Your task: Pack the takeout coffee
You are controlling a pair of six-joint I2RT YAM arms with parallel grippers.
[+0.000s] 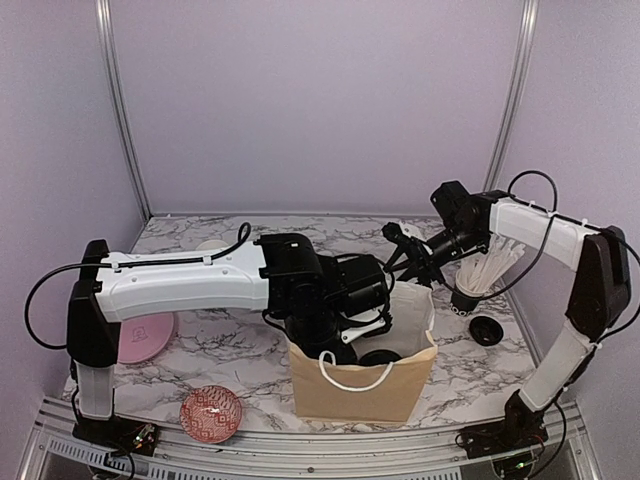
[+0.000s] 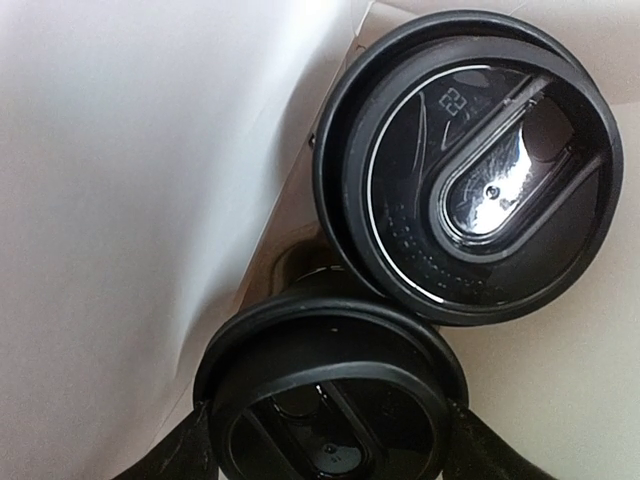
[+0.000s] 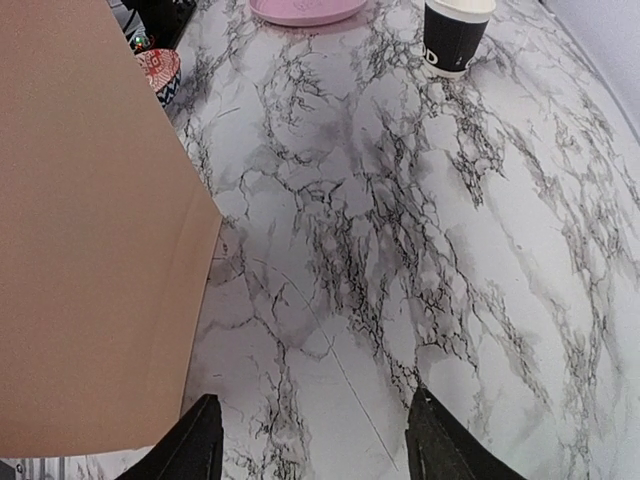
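Observation:
My left gripper (image 1: 352, 345) reaches down into the brown paper bag (image 1: 360, 395). In the left wrist view it (image 2: 325, 440) is open around a black lidded coffee cup (image 2: 330, 390), with one finger on each side of the lid. A second lidded coffee cup (image 2: 470, 165) stands right beside it inside the bag. Another black cup with a white rim and lettering (image 3: 455, 35) stands open on the table at the far left, mostly hidden behind the left arm in the top view (image 1: 210, 245). My right gripper (image 1: 408, 258) is open and empty over the marble (image 3: 315, 435) behind the bag.
A black cup with white straws (image 1: 480, 280) and a small round black lid (image 1: 485, 330) sit at the right. A pink plate (image 1: 145, 335) and a red patterned bowl (image 1: 210, 412) lie at the left. The bag's wall (image 3: 90, 250) is close to my right gripper.

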